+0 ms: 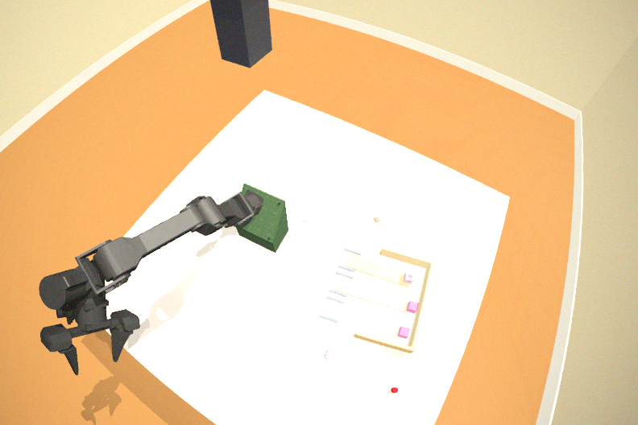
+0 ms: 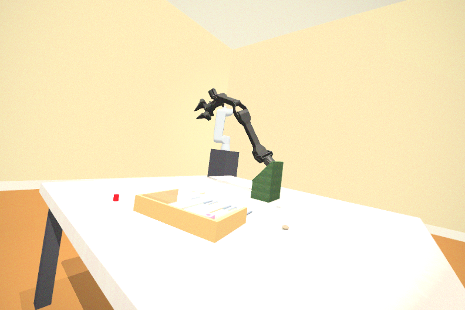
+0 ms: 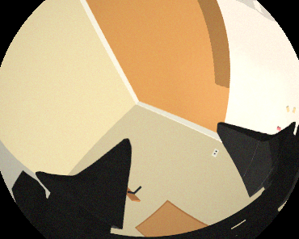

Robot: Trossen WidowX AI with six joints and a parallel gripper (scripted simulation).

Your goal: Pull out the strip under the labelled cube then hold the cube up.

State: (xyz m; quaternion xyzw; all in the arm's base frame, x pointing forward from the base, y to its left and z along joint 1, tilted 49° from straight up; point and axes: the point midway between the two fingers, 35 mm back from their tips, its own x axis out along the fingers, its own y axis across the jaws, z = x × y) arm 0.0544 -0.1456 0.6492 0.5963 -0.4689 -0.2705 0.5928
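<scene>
My gripper [image 1: 96,367] [image 2: 195,114] [image 3: 176,135] is open and empty, high up and far from the cubes. In the top view, a pale pink cube [image 1: 408,277] with whitish marks sits at the inner end of a tan strip [image 1: 379,270]; the marks are too small to read. Two plainer pink cubes [image 1: 412,306] [image 1: 404,332] stand in a row with it. A paler strip [image 1: 368,300] runs to the middle cube. Any strip by the last cube is washed out. In the exterior view, the tray wall hides most of the cubes.
A tan wooden wall [image 1: 421,307] [image 2: 176,214] encloses the cubes on three sides. Thin grey-blue bars [image 1: 351,252] lie by the strips' outer ends. A green block [image 1: 267,224] [image 2: 266,186] stands at the arm's base. A red cylinder [image 1: 394,389] [image 2: 115,197] and brown pebble [image 1: 376,219] [image 2: 285,227] lie outside.
</scene>
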